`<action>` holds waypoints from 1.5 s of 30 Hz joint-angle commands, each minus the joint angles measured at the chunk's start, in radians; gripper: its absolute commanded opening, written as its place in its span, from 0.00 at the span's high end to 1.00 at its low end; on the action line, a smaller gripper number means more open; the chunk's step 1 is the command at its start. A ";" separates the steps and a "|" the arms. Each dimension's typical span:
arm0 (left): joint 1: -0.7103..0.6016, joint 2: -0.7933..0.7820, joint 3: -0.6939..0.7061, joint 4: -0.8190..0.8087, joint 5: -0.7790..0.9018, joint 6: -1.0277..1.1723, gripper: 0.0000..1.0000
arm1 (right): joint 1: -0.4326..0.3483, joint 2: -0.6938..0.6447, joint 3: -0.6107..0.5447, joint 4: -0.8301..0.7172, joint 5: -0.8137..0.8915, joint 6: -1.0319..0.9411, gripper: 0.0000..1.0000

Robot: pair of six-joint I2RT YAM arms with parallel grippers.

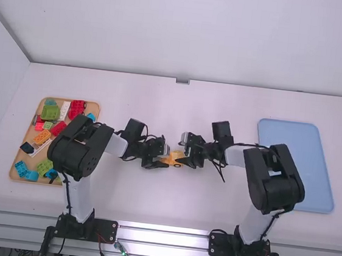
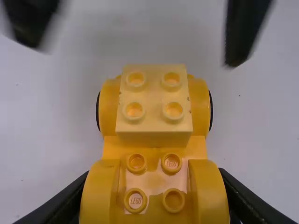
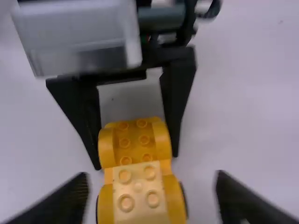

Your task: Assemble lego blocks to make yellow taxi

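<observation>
Could twist the yellow car (image 1: 171, 158), at mid-frame in the high view — clamped at one end by the left gripper (image 3: 136, 159) — by pressing off-centre. Could knock loose the pale brick (image 2: 154, 116) by closing the right gripper (image 2: 135, 51), spread wide, too high. Impossible to confirm full seating underneath. Partly hidden from above; cut off at both wrist views' bottom edges.

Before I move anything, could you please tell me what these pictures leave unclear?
- High view: part of the tan tray, covered by the left arm.
- Left wrist view: the yellow car body's near end, cut off by the bottom edge; its underside, facing down.
- Right wrist view: the right gripper's fingers, blurred.
</observation>
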 commanded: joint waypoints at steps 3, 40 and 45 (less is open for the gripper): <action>-0.006 0.023 -0.006 -0.006 -0.048 -0.011 0.66 | -0.014 -0.143 0.017 -0.004 0.097 0.076 0.01; 0.560 -0.595 0.261 -1.001 -1.067 -1.672 0.01 | -0.037 -0.213 0.017 0.077 0.200 0.209 0.01; 0.571 -0.509 0.293 -1.036 -0.982 -1.685 0.01 | -0.037 -0.213 0.017 0.082 0.200 0.209 0.01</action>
